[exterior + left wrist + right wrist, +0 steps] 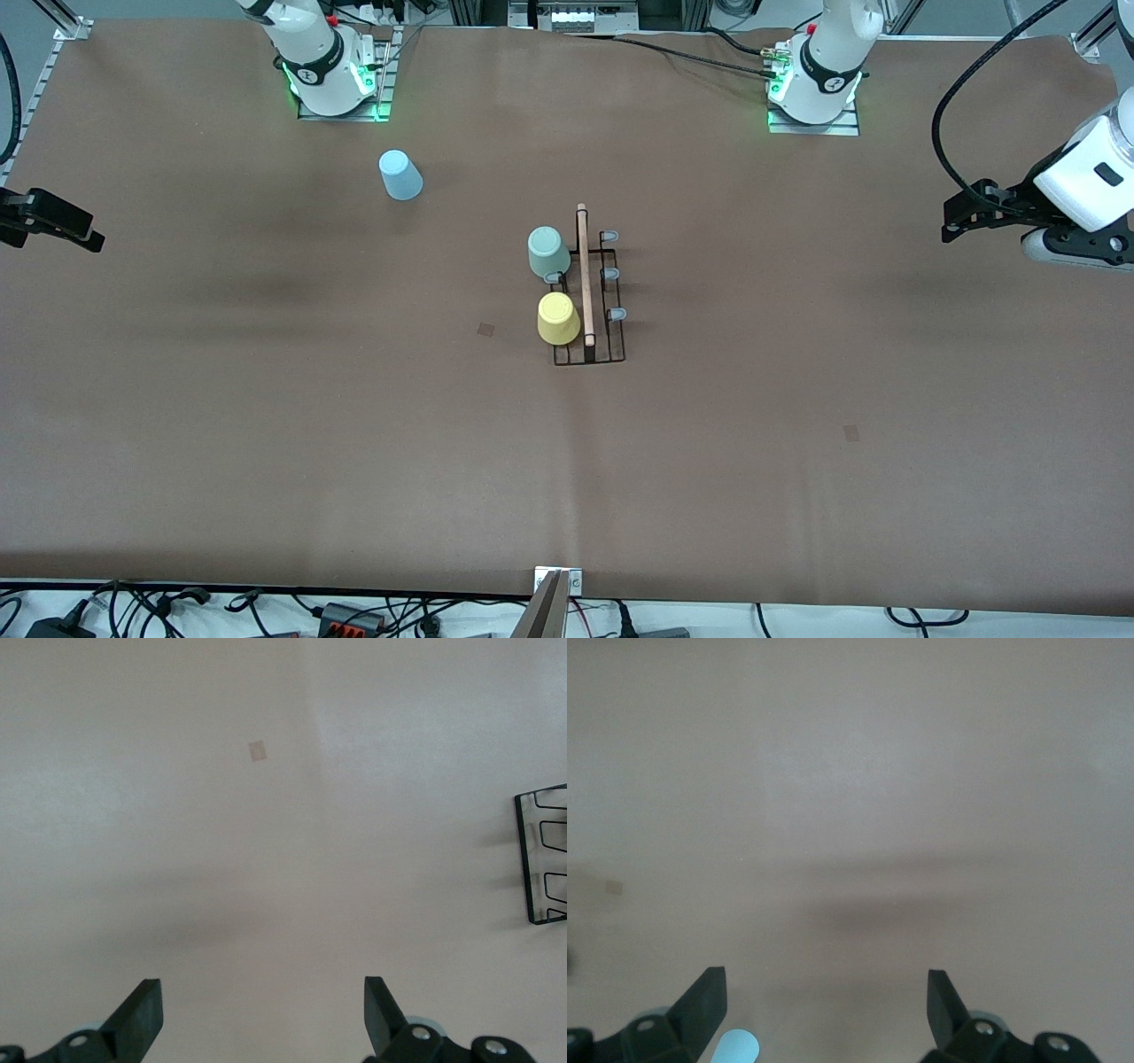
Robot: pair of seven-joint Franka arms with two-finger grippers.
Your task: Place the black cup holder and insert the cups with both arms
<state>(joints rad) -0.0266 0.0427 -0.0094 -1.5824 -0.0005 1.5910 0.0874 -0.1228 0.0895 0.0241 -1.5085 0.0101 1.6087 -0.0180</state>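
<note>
the black cup holder (591,292) stands mid-surface with its wooden rod (584,275) along the top, a mint-green cup (548,252) and a yellow cup (558,318) already sitting upside down on pegs on the side toward the right arm's end. the left gripper (263,1014) has its fingers spread wide and empty over bare surface (797,399) at the left arm's end, well apart from the holder, only a corner of its wire base showing in the left wrist view. the right gripper (827,1008) is likewise wide open and holds nothing, over bare brown cover at the right arm's end. a light-blue cup (400,175) stands upside down near the right arm's base, well apart from the holder, farther from the front camera than it. the step in hand looks like fetching that cup: the right arm is closer, so it should come down around the cup's tapered wall, grip gently, then seat it on a free grey-blue peg (611,275) without nudging the light rack.
</note>
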